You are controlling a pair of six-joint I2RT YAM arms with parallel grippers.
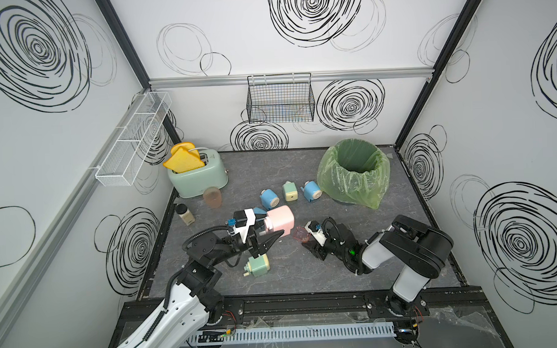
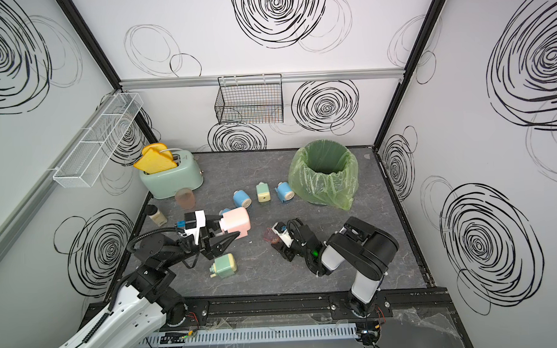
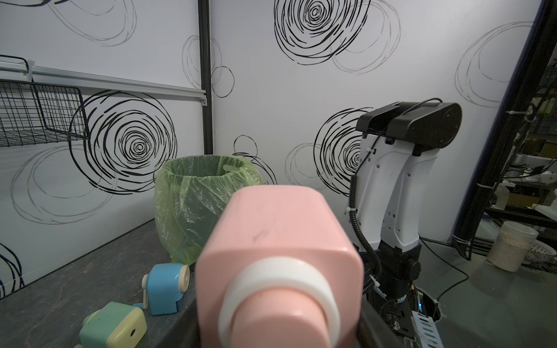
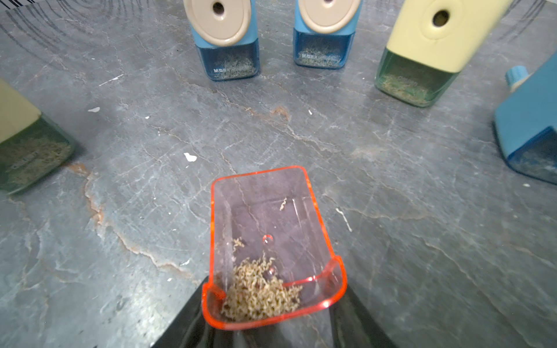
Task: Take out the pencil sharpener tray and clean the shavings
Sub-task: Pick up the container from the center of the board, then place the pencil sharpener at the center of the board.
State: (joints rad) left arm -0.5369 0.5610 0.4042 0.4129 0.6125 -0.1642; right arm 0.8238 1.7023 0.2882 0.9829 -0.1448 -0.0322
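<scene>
The pink pencil sharpener (image 1: 280,220) (image 2: 239,223) (image 3: 277,241) hangs well above the table, lying sideways. My left gripper (image 1: 268,228) (image 2: 223,231) (image 3: 278,328) is shut on its crank end. The clear red tray (image 1: 300,234) (image 2: 270,236) (image 4: 268,217) is out of the sharpener, low over the table just to its right. My right gripper (image 1: 307,242) (image 2: 279,243) (image 4: 272,301) is shut on the tray's near end, one black finger (image 4: 187,325) on each side. Curly shavings (image 4: 259,295) lie heaped in that end.
A green-bagged bin (image 1: 350,181) (image 2: 322,182) (image 3: 193,211) stands at the back right. Four sharpeners (image 1: 291,191) stand mid-table, and a green one (image 1: 258,265) lies under the left arm. A toaster (image 1: 197,176), cup (image 1: 212,197) and bottle (image 1: 185,213) are at the left.
</scene>
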